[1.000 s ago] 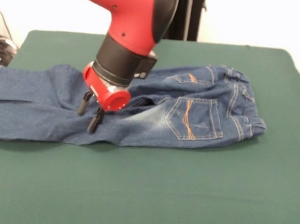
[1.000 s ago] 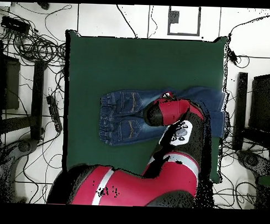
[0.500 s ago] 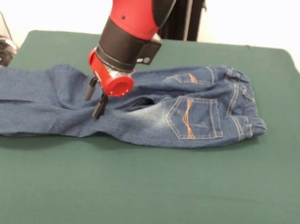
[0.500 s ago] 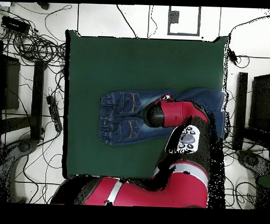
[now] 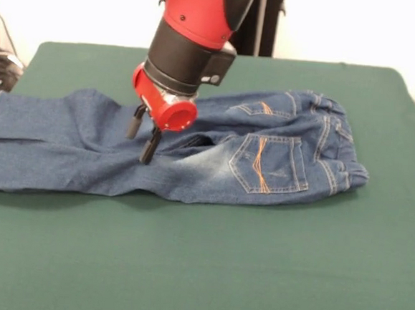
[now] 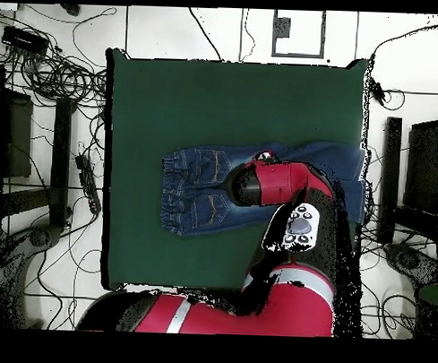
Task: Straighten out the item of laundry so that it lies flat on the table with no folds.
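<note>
The jeans (image 5: 193, 154) lay across the middle of the table (image 5: 205, 270), back pockets up, waistband toward the right of the front view and both legs running left, the leg ends reaching the table's left edge. They were largely spread, but a crease showed at the crotch, where the two legs met, and the nearer leg's lower hem looked slightly lifted, casting a shadow.

The gripper (image 5: 142, 138) hung just above the thigh area, beside that crease, its two dark fingers almost fully open and holding nothing.

To finish the step well, you would probably have done best to lower the fingers onto a single layer near the crease, pinch only that layer, and draw it outward along the leg, low to the table, so that the waistband did not drag.

The arm came down from above with the red wrist tilted, so the fingers pointed down and toward the front camera's left. In the overhead view the wrist covered the fingers and part of the legs.
</note>
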`<action>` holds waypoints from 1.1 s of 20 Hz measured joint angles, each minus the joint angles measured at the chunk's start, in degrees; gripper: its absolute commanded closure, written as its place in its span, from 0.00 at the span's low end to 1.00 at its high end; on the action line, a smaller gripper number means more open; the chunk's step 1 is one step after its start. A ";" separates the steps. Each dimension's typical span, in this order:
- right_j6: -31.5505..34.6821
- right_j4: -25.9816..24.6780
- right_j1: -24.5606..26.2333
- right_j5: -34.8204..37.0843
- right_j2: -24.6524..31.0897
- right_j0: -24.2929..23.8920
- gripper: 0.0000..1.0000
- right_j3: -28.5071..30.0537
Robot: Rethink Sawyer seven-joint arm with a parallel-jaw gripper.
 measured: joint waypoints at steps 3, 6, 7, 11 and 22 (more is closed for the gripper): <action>0.00 0.00 -0.20 0.00 -0.05 1.00 0.00 0.29; 0.00 0.02 -0.31 0.00 -0.36 1.86 0.00 0.52; 0.00 0.04 -0.30 0.00 -0.51 2.18 0.00 0.60; 0.00 0.57 -0.02 -0.01 -1.82 3.60 0.00 0.84; 0.00 4.27 2.56 -0.11 -7.86 4.67 0.00 1.00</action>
